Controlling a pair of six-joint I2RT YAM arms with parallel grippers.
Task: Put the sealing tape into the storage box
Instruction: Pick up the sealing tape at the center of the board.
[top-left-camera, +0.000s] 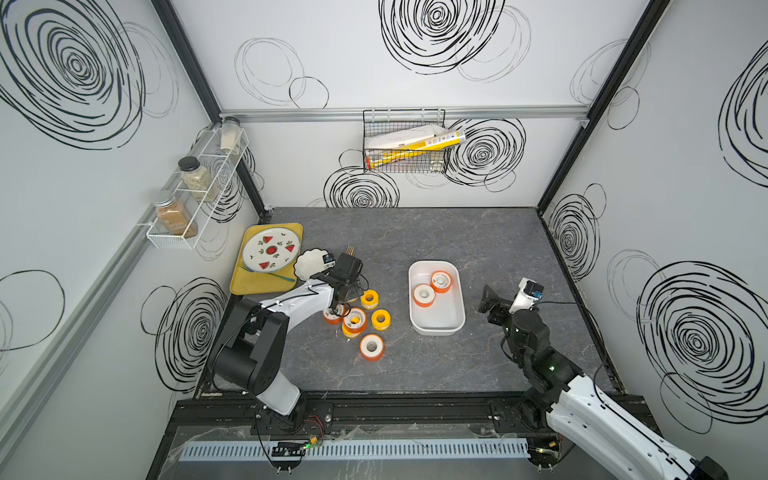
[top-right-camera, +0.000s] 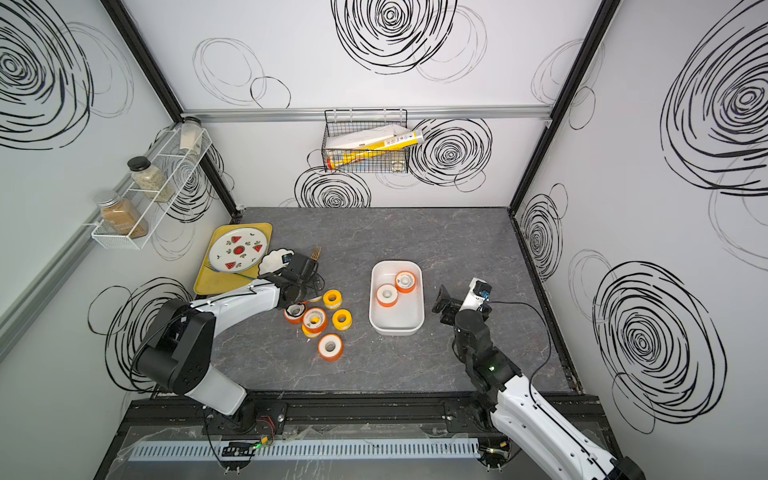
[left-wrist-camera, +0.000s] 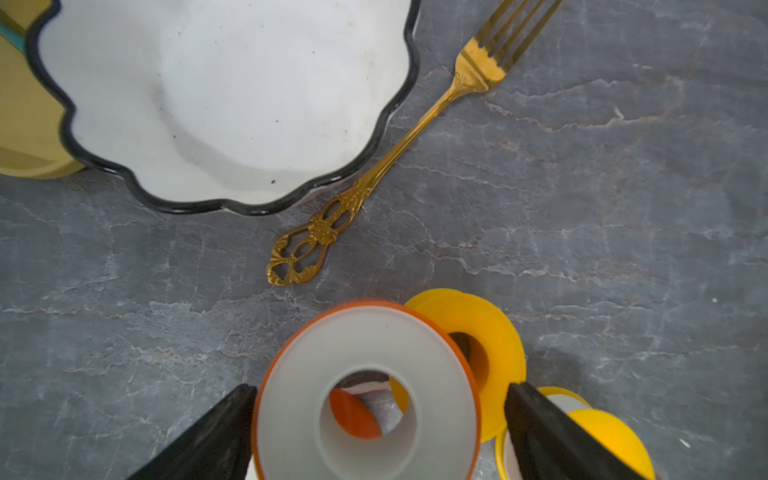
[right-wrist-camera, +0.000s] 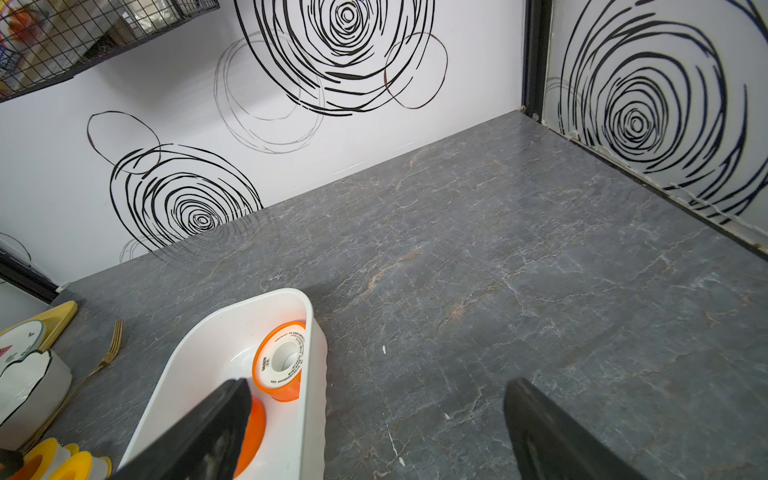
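Left gripper is straddling, spread wide, a light, stiff sealing tape spool at the storage box's nine o'clock; I'd be pinching its flange rims

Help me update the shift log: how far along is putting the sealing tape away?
Done: two spools lie in the storage box. In hand: the open left end effector straddles an orange spool, not yet clamped. Left: that one plus the loose spools nearby. Right end effector hangs open.
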